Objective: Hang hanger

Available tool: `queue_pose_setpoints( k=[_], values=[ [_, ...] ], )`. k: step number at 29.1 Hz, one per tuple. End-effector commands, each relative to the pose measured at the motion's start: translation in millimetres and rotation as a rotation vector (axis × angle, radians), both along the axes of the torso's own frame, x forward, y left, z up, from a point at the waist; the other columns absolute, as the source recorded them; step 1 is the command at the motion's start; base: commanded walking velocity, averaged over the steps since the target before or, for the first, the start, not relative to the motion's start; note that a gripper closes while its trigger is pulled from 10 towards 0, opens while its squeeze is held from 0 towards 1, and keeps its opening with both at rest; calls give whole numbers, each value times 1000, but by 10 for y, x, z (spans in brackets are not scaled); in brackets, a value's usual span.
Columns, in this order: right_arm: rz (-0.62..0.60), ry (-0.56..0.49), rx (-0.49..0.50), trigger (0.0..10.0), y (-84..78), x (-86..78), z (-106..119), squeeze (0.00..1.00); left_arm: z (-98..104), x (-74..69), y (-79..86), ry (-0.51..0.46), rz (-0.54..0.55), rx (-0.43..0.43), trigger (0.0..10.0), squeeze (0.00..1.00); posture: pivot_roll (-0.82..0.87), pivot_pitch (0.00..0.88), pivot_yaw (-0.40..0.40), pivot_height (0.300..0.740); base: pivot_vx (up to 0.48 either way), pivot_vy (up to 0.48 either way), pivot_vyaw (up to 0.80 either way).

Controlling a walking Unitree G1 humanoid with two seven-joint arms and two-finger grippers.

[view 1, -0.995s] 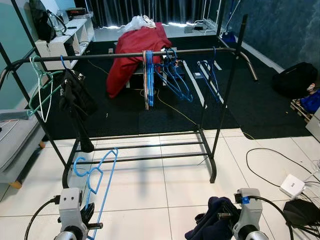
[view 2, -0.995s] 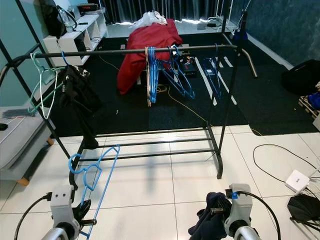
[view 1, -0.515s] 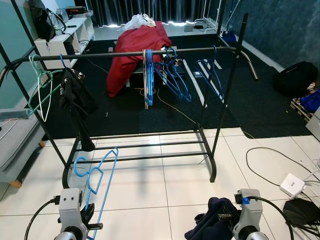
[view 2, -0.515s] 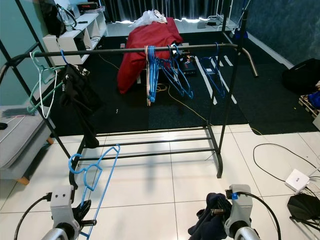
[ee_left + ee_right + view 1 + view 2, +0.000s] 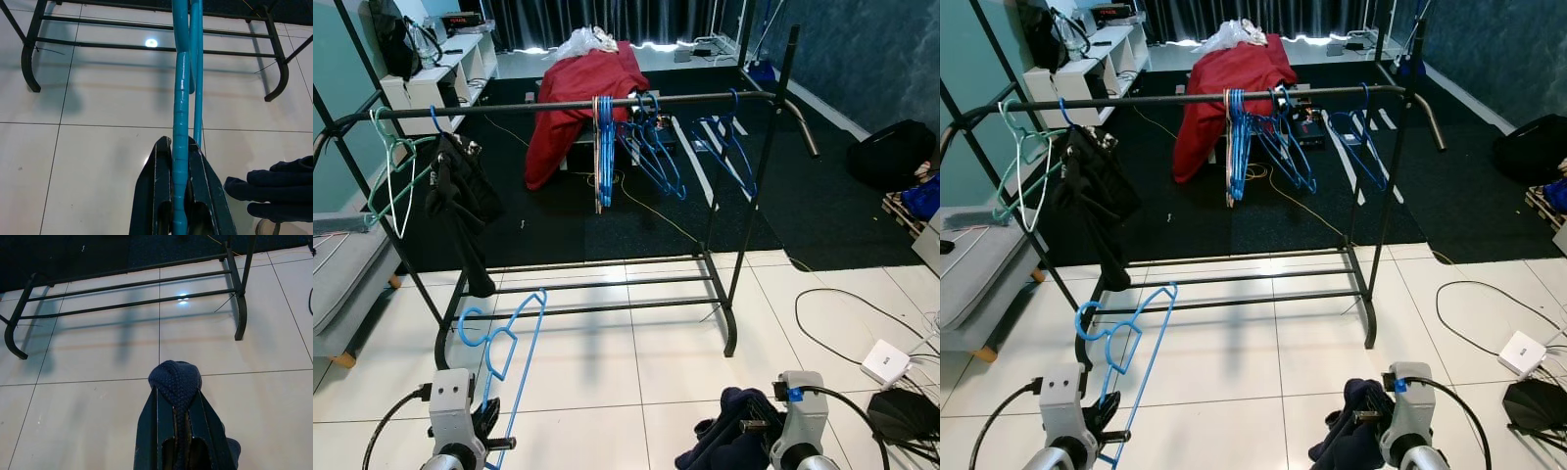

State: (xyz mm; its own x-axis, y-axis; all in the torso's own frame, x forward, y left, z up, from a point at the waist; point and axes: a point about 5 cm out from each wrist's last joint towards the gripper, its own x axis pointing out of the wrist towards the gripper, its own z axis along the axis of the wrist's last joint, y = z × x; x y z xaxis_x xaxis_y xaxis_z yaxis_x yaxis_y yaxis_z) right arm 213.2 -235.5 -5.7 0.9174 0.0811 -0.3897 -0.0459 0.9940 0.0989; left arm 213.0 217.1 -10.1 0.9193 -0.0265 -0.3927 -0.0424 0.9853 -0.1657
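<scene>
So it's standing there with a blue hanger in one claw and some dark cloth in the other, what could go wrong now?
The left gripper pinches the blue hanger by one thin bar, so it might twist or slip while lifted. The rail already carries a cluster of blue hangers and a dark garment; the hook could snag these. The navy cloth in the right gripper dangles and might catch the rack's lower bars.

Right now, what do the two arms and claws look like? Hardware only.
Both wrists are silver-grey blocks: the left wrist has two small dark holes, the right wrist carries a blue tab. A black cable loops off each wrist. Each claw, left claw and right claw, has two long, glossy black fingers tapering to the tips.
</scene>
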Motion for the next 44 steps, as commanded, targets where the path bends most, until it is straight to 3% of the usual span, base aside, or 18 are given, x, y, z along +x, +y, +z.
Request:
queue_pose_setpoints(
  k=[1,44],
  values=[
    [-7,-6,13,10000,-3,9,17,0,-18,-30,-5,12,-1,-10,10000,0,-9,57,23,735,0,0,0],
    [-4,-9,13,10000,10,52,36,0,1,12,3,6,-1,-23,10000,0,-7,73,26,735,0,0,0]
  ],
)
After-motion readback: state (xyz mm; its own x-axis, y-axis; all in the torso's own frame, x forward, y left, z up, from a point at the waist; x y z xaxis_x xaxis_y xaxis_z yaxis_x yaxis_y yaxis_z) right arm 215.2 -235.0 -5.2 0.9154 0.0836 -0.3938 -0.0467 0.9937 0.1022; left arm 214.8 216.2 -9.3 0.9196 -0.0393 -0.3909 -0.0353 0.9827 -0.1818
